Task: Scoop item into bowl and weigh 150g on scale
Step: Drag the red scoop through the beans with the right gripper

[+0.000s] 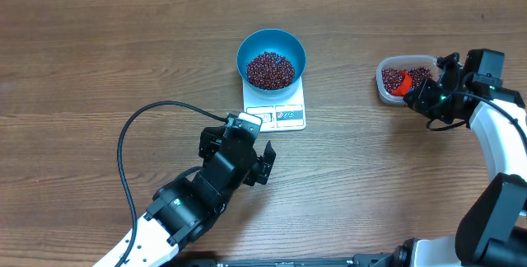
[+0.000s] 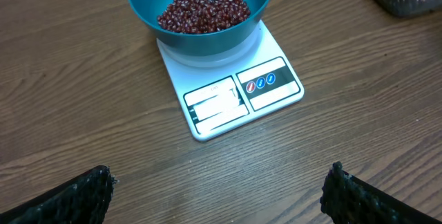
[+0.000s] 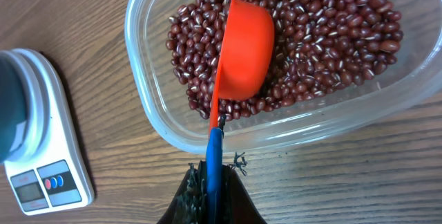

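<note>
The small dark red-brown beans (image 3: 324,37) lie loose in the clear rounded plastic tub (image 3: 148,106) on the wooden counter (image 1: 99,69), with a second heap in the deep bright-blue round bowl (image 1: 247,49) standing on the flat white rectangular scale (image 1: 276,117). The right jaws are clamped on the thin blue handle (image 3: 215,156) of the orange-red plastic scoop (image 3: 245,51), its cup tipped on edge among the beans. The left jaws stand wide open and empty, near the scale. Hard, smooth and light, the beans will likely roll and spill, so they are best carried level in the stiff scoop, held by its handle
</note>
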`<state>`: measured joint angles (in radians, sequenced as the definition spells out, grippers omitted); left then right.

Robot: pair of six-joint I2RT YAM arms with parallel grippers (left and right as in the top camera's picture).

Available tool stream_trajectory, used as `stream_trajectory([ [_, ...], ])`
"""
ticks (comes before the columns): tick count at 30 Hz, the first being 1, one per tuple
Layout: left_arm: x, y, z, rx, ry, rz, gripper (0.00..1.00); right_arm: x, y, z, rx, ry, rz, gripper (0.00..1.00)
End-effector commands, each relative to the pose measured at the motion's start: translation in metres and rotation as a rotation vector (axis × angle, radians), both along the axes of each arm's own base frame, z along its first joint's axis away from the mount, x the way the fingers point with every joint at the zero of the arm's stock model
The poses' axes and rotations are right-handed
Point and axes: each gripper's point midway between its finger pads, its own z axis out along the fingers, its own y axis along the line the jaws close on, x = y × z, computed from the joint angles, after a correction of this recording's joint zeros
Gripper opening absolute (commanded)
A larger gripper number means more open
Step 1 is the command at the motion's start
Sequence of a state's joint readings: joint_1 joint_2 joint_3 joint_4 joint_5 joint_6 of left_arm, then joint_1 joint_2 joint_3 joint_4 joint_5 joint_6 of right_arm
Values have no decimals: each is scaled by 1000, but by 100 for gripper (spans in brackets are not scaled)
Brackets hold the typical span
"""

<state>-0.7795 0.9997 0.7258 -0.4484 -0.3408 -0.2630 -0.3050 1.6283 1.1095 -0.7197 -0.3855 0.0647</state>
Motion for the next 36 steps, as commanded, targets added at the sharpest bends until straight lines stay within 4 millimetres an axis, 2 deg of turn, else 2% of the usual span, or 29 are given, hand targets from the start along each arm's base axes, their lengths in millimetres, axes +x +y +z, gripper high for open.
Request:
stream_trajectory([
  [1,-2,-1,-1,-10,5,1,100,0,0,-8,27,28,-23,4],
  [9,-2,-1,-1,-10,5,1,100,-2,7,-32,87,92,-10,4],
  [17,-2,-1,-1,-10,5,1,100,-4,0,-32,108,91,-33,4],
  [29,-2,-1,-1,-10,5,1,100,-3,-8,-12,294,9,-49,4],
  [36,-2,-1,-1,-10,5,1,100,-2,-10,8,426,-86,-23,4],
])
